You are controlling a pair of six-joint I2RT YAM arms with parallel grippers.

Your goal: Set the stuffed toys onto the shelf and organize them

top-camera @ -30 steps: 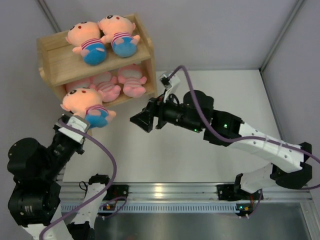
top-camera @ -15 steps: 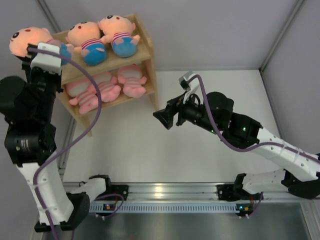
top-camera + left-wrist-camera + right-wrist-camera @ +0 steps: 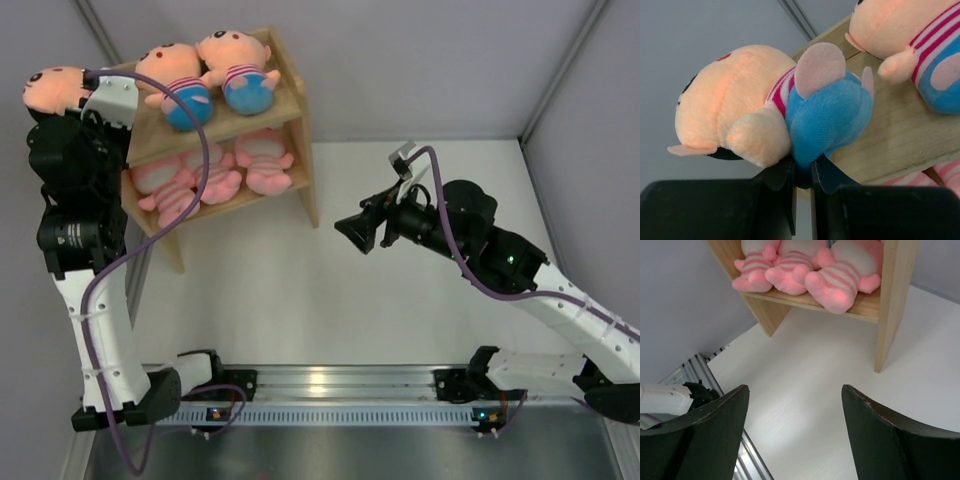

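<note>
The wooden shelf (image 3: pixel 291 96) stands at the back left of the table. Two peach dolls (image 3: pixel 172 76) (image 3: pixel 236 60) lie on its top tier, and three pink pigs (image 3: pixel 264 160) fill the lower tier. My left gripper (image 3: pixel 90 92) is raised at the shelf's top left end, shut on the blue pants of a third doll (image 3: pixel 54 88). In the left wrist view this doll (image 3: pixel 740 100) lies sideways above the gripper (image 3: pixel 802 175), over the end of the top board (image 3: pixel 900 135). My right gripper (image 3: pixel 352 232) hangs open and empty to the right of the shelf, facing the pigs (image 3: pixel 835 282).
A metal rail (image 3: pixel 330 385) with both arm bases runs along the near edge. Grey walls with frame posts (image 3: pixel 560 70) close in the back and sides. The shelf's right side panel (image 3: pixel 890 305) reaches down to the white table (image 3: pixel 805 390).
My left arm has lifted the third doll from in front of the lower tier to the top tier's left end. The right arm has drawn back to the right, away from the shelf.
</note>
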